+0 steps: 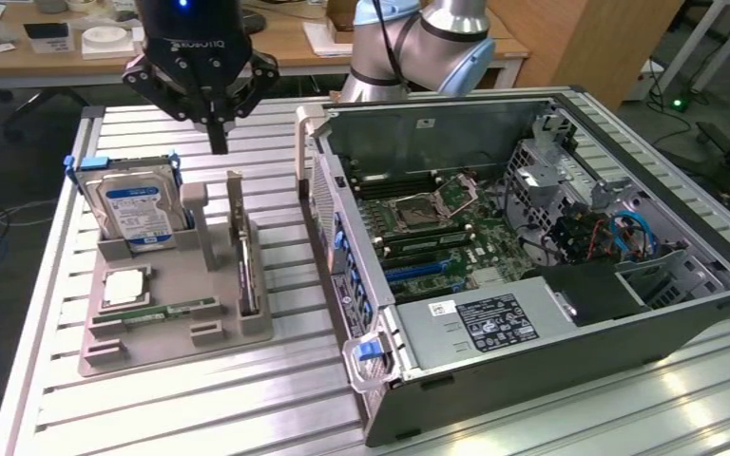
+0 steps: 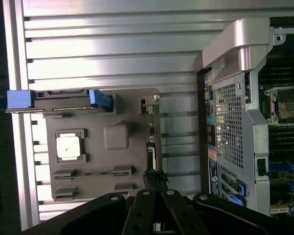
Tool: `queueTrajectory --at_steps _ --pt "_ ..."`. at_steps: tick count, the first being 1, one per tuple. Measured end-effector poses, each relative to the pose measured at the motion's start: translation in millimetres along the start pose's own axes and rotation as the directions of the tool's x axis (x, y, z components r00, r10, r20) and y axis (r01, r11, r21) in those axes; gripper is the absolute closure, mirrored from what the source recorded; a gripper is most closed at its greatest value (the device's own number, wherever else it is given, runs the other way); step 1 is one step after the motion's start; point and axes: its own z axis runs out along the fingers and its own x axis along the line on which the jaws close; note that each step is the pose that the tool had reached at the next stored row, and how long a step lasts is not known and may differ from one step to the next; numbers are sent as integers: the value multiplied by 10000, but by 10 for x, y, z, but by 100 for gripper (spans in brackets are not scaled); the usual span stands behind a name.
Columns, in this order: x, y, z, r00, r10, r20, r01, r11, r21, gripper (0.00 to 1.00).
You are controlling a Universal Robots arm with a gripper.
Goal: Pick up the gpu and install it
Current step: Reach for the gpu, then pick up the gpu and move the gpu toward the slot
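Note:
The gpu (image 1: 248, 275) is a thin dark card standing on edge in a slot along the side of the grey holder tray (image 1: 168, 337) that faces the computer case. In the wrist view the gpu (image 2: 151, 147) appears edge-on as a narrow dark strip. My gripper (image 1: 218, 141) hangs above the card's side of the tray, clear of the card, fingers pointing down and shut with nothing between them. From the wrist camera, my gripper (image 2: 154, 177) lines up over one end of the card's edge.
The tray also holds a silver hard drive (image 1: 137, 214) with a blue-white label, a square processor (image 1: 124, 285) and a green memory stick (image 1: 168, 310). The open computer case (image 1: 669, 313) lies at the exterior view's right, motherboard (image 1: 448, 237) exposed. A desk with clutter stands behind.

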Motion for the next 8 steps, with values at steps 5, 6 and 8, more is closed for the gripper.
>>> queueTrajectory --at_steps 5,6,8 --pt "9 -1 -1 10000 1 -1 -1 10000 0 89" --pt "10 -1 -1 10000 2 -1 -2 10000 1 89" --pt "11 -1 0 10000 2 0 -2 10000 0 89"
